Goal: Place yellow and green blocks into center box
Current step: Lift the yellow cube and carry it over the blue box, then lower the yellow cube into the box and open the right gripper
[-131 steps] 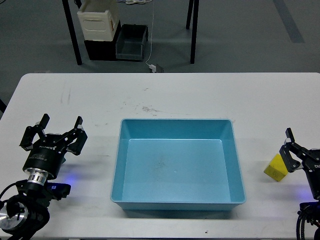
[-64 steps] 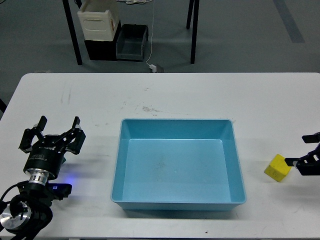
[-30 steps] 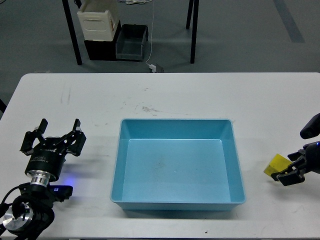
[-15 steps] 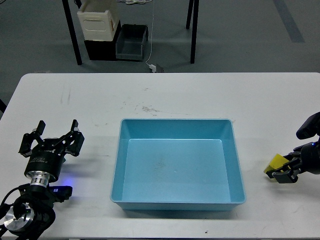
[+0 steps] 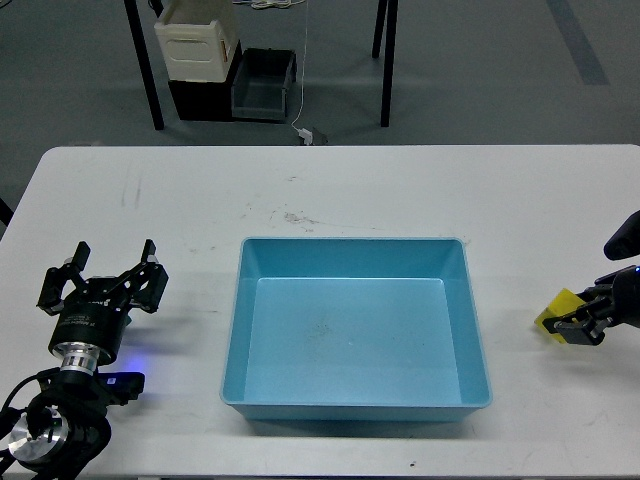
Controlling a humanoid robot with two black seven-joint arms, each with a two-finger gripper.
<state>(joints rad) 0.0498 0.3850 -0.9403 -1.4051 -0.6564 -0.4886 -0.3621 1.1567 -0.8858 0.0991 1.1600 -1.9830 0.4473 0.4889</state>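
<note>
Sitting near the desk's (image 5: 400,190) right edge, the yellow block (image 5: 556,310) is pinched in the right end effector (image 5: 574,322), whose dark fingers close around its right side; whether the block touches the desk cannot be told. Bare desk lies between it and the right rim of the light blue center box (image 5: 474,300), which sits mid-desk, nothing inside it. The left end effector (image 5: 100,284) hangs over the desk's left side with its fingers spread wide, holding nothing, well apart from the box's left wall. Broad clear surface runs behind the box to the far edge.
</note>
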